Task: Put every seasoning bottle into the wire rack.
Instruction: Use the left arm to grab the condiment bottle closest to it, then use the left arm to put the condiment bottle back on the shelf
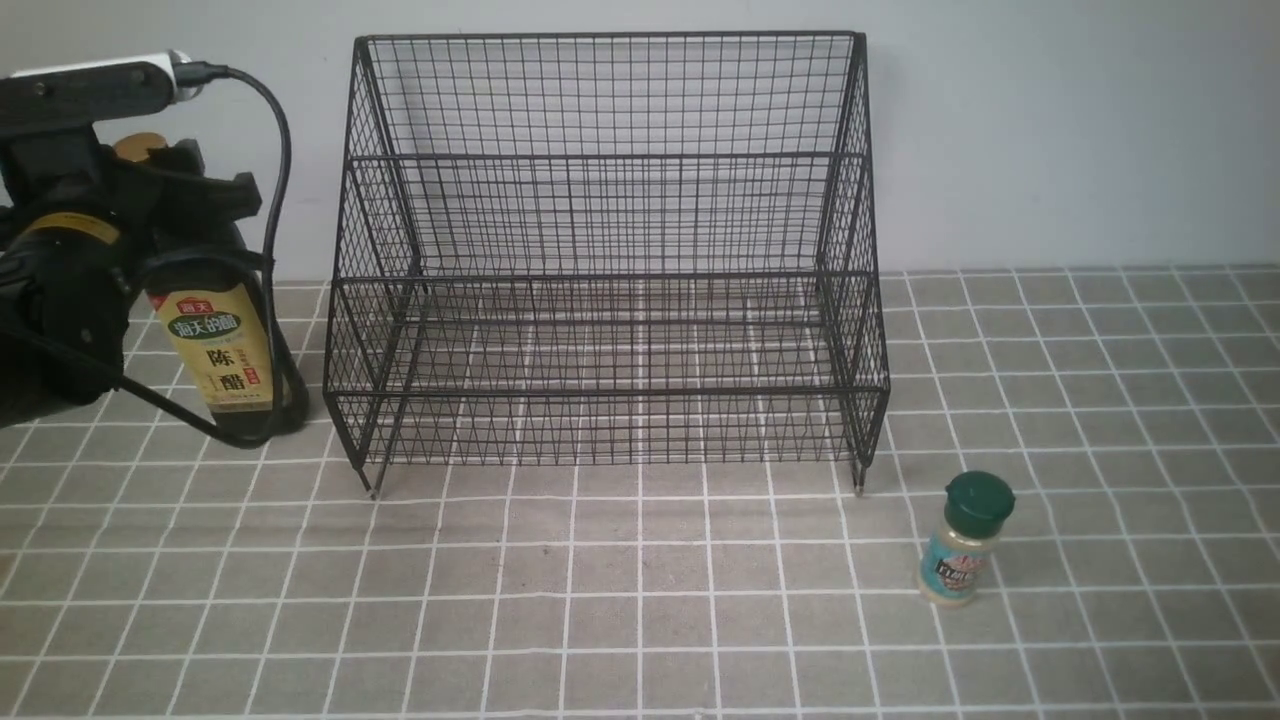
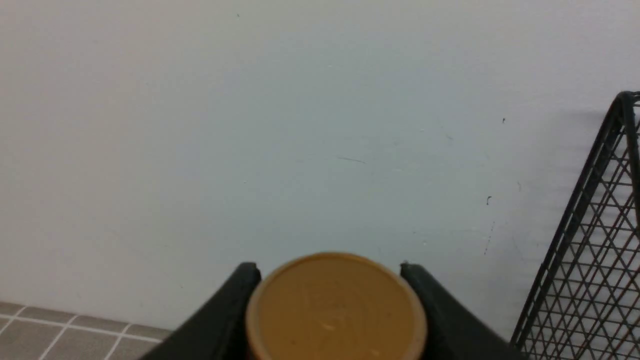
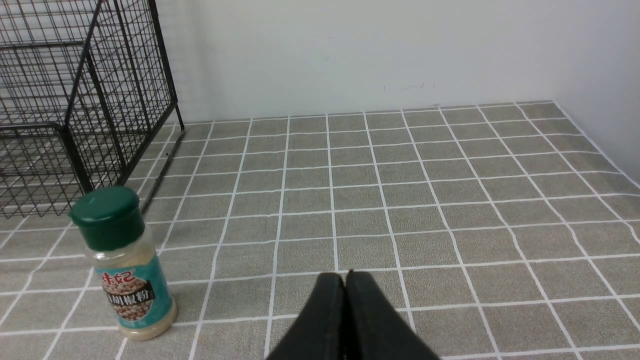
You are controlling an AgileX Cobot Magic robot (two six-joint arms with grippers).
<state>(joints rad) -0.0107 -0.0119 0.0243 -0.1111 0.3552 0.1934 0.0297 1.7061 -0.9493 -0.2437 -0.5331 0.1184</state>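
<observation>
Tabletop [image 1: 640, 620], grey-tiled, carries everything. Wire rack [image 1: 600, 300] is set at far centre against the wall with its open front facing near. Both tiers are bare, so neither bottle is judged placed yet.

Tall dark bottle [image 1: 215, 345] is stood upright just left of the rack, outside it. Left hand [image 2: 329, 272] is placed about its neck under the gold cap [image 2: 335, 310], presumably so the bottle can be lifted plumb over the low front rail. Fingers [image 2: 240, 290] flanking the cap are shown only by the left wrist view; the bottle is already gripped. Label and footing are given by the front view alone.

Small shaker [image 1: 962, 545] is stood upright near the rack's right front leg, untouched. Right hand [image 3: 345, 275], absent from the front view, is shown clenched and empty by its own wrist view, probably parked near the shaker.
</observation>
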